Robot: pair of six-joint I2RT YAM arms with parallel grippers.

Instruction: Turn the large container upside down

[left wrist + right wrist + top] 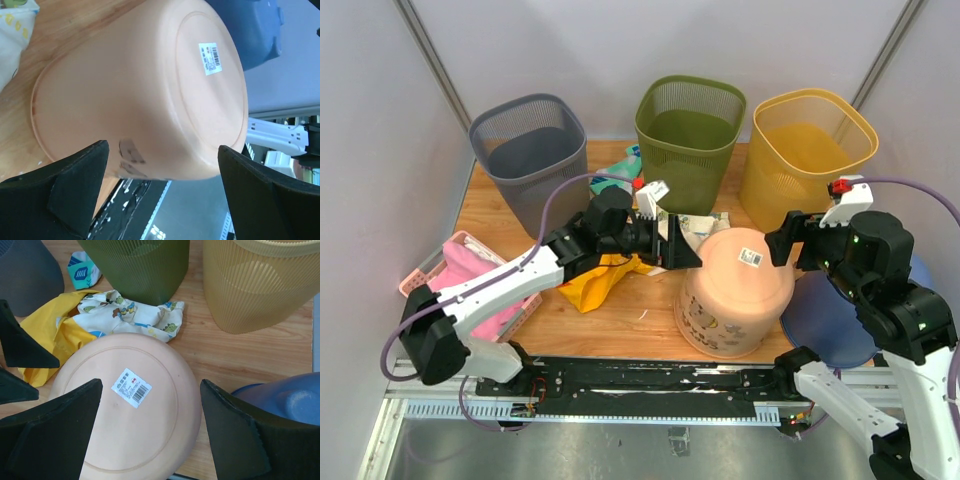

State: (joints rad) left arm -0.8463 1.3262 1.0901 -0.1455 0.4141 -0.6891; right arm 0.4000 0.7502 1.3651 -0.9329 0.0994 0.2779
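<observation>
Peach plastic tub [735, 292] is sitting rim-down, barcoded base upward, axis vertical, between the left gripper [682, 248] and right gripper [782, 246], both gaping wide, holding nothing.

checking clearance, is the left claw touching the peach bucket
cannot tell. left wrist view: left claw open by the peach bucket, one finger overlapping its wall, gap unclear

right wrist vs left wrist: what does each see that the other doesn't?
Right wrist only: green basket, yellow basket, grey basket, teal packet. Left wrist only: the peach container's side wall down to its rim on the tabletop. Both: its upturned base with the barcode label, and the blue plastic piece beside it.
</observation>
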